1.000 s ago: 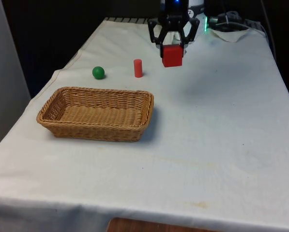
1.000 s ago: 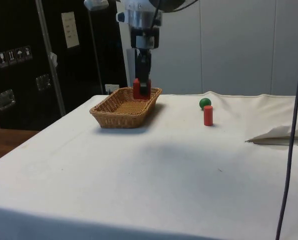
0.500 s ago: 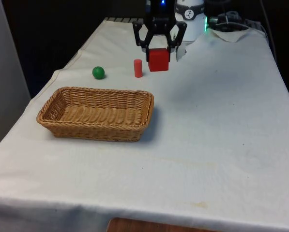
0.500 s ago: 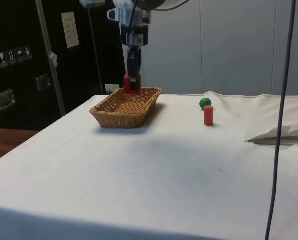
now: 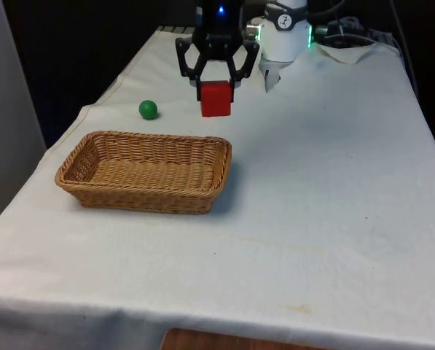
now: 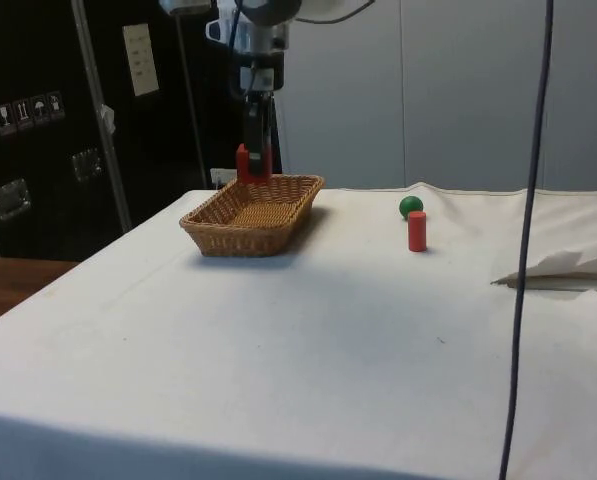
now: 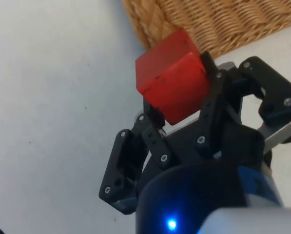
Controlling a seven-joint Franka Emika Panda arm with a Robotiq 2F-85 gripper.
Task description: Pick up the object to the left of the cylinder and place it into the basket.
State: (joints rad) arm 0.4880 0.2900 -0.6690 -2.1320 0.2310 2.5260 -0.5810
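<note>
My gripper (image 5: 216, 89) is shut on a red cube (image 5: 216, 100) and holds it in the air beyond the far rim of the woven basket (image 5: 79, 179). In the front view the cube covers the spot where the red cylinder stood. A green ball (image 5: 149, 110) rests on the cloth at the front view's left of it. From the side, the cube (image 6: 244, 164) hangs in the gripper (image 6: 254, 163) above the basket's (image 6: 240, 236) far end, while the red cylinder (image 6: 417, 231) stands upright beside the green ball (image 6: 410, 206). The wrist view has the cube (image 7: 172, 75) between the fingers, near the basket rim (image 7: 150, 22).
A crumpled white sheet (image 5: 346, 49) lies at the table's far end near the robot's base (image 5: 284, 33); from the side the sheet (image 6: 568, 268) sits at the right. A dark cable (image 6: 526, 240) hangs down in the side view.
The gripper has carried the red cube toward the front view's left, from right of the cylinder to in front of it, closer to the basket. Ball, cylinder and basket have not moved.
</note>
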